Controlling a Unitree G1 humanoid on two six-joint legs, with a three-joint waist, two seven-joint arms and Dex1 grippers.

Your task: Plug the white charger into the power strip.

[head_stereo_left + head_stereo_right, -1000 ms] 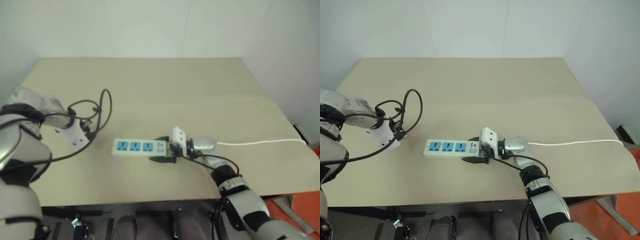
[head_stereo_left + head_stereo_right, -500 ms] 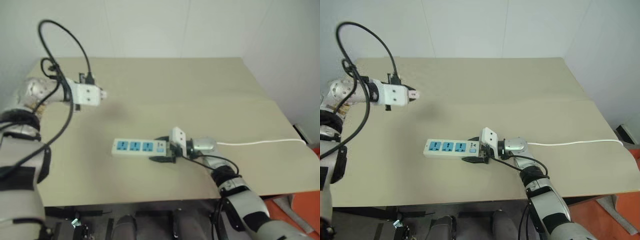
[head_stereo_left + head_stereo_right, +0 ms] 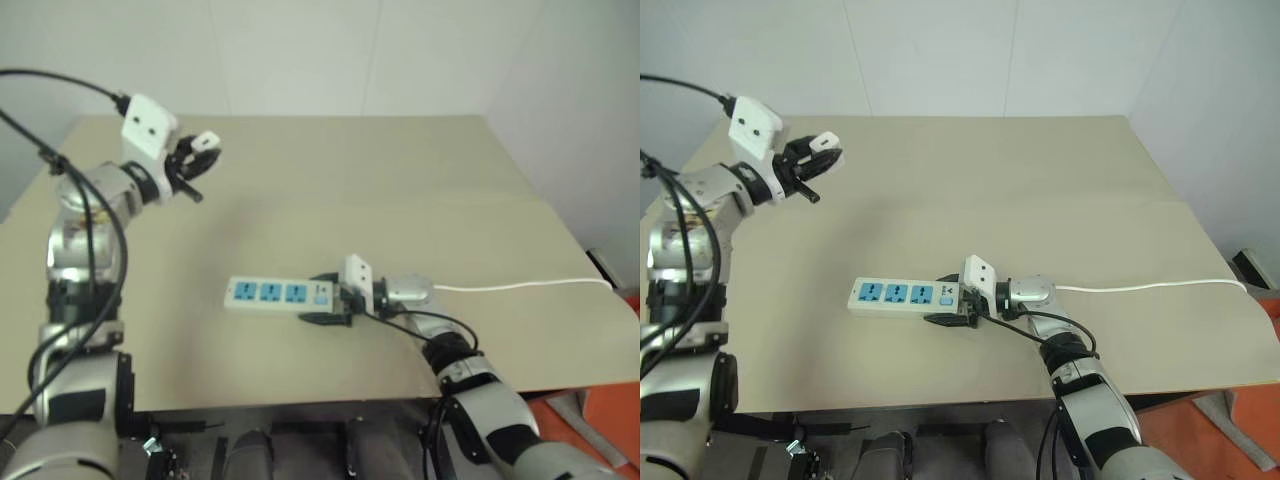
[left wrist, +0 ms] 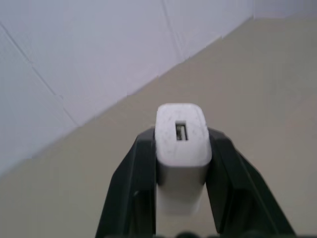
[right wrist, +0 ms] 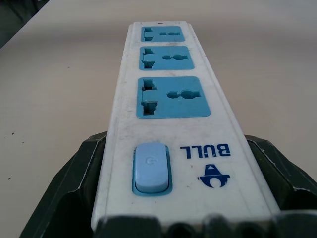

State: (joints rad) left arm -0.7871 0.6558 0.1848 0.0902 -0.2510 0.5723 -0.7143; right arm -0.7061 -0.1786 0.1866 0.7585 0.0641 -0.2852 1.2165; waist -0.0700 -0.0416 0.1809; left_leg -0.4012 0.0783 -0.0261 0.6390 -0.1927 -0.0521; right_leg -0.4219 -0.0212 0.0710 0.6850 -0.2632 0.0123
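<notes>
Over the table (image 3: 420, 180), the left gripper (image 3: 203, 152) has risen and rolled, clamping the white charger (image 4: 182, 144).

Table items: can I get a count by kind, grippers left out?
White charger: 1, held above the table
Power strip: 1, with 3 blue sockets
Cord: 1
Total: 3

Left pincer (image 3: 816, 158) raised, clamped; right pincer (image 3: 952, 306) low, clamped, pointing left.
</notes>
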